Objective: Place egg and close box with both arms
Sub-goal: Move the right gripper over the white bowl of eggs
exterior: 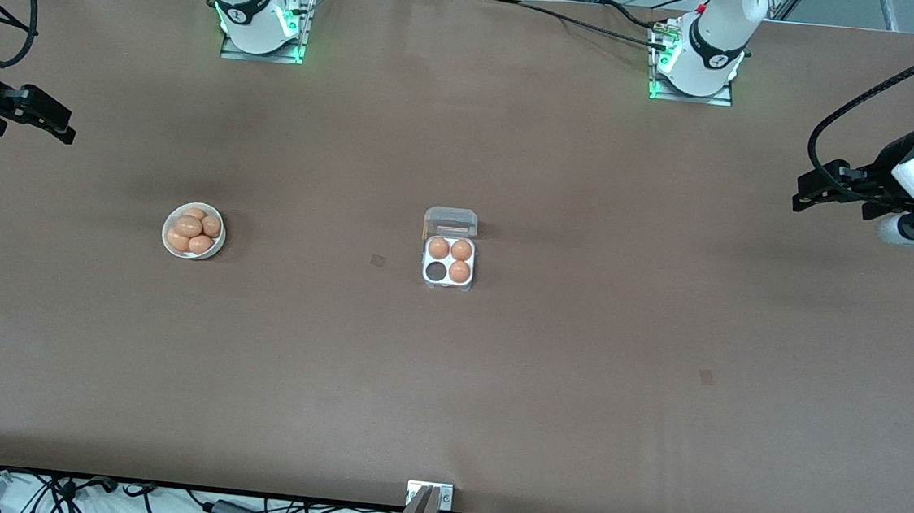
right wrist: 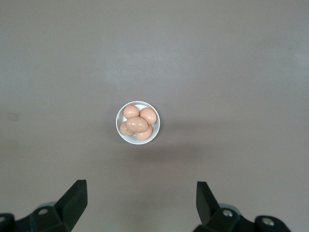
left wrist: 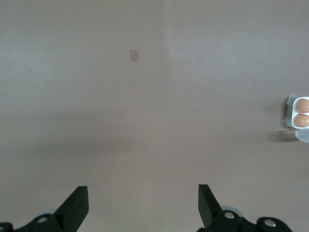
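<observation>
Box (exterior: 448,260) sits lid-open with one cell vacant for an egg from the bowl (exterior: 193,230), while left gripper (left wrist: 143,205) and right gripper (right wrist: 141,203) hover spread wide, empty, at the table ends.

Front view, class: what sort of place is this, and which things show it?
Most likely a robotics lab test bench. Two arms stand bolted on green-lit bases at a wide brown table, cables trail along its edges, and the only props are a bowl of eggs and a clear box.
</observation>
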